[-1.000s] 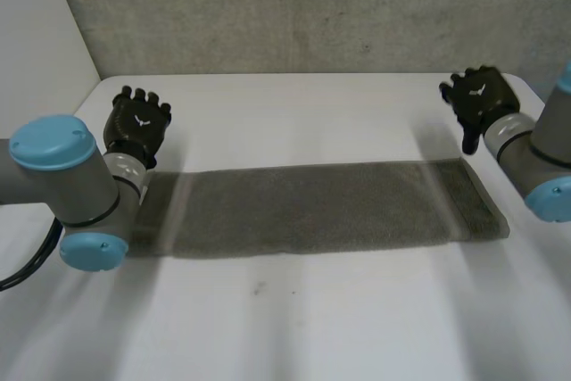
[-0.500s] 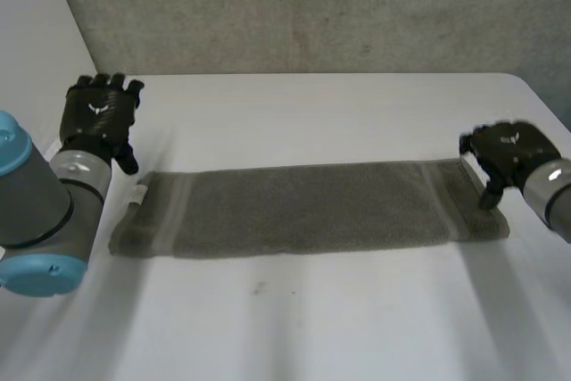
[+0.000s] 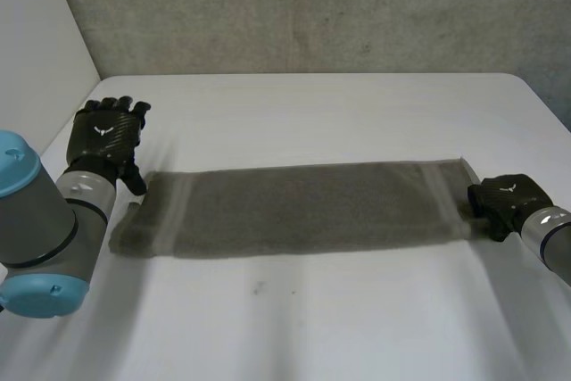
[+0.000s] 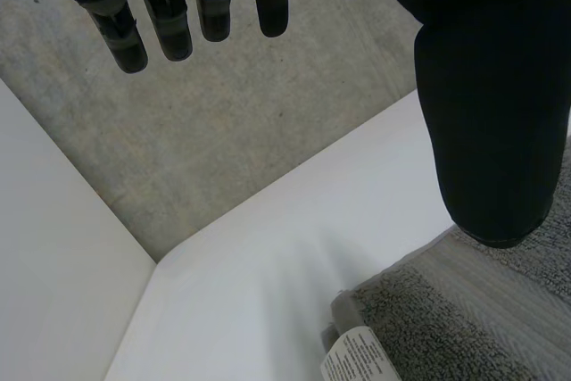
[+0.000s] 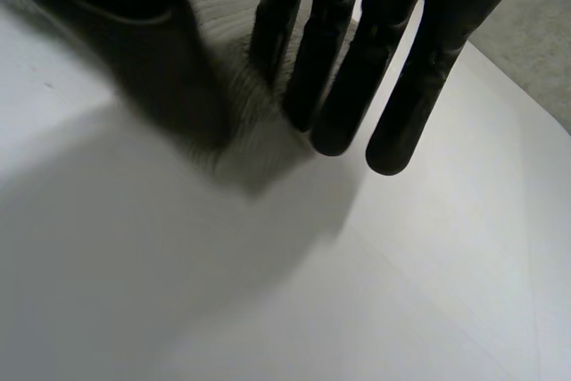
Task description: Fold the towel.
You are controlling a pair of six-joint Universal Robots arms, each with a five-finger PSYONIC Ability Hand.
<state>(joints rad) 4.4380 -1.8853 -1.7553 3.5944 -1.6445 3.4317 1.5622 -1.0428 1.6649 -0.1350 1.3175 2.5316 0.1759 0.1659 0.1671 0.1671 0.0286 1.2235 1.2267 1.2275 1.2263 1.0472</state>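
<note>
While left hand [image 3: 105,136] hovers spread-fingered by the towel [image 3: 303,207], right hand [image 3: 504,202] touches its right end straight-fingered.

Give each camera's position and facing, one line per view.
Head view: between and behind the arms, looking down on a long grey terry towel on a white table; left hand and right hand show.
Left wrist view: on the left wrist, looking past straight fingers to the towel's corner.
Right wrist view: on the right wrist, facing down; fingers at the towel's end.
All share the towel.

towel [image 3: 303,207] right end: partly under right hand [image 3: 506,204] | label [image 4: 355,360] print: unreadable
</note>
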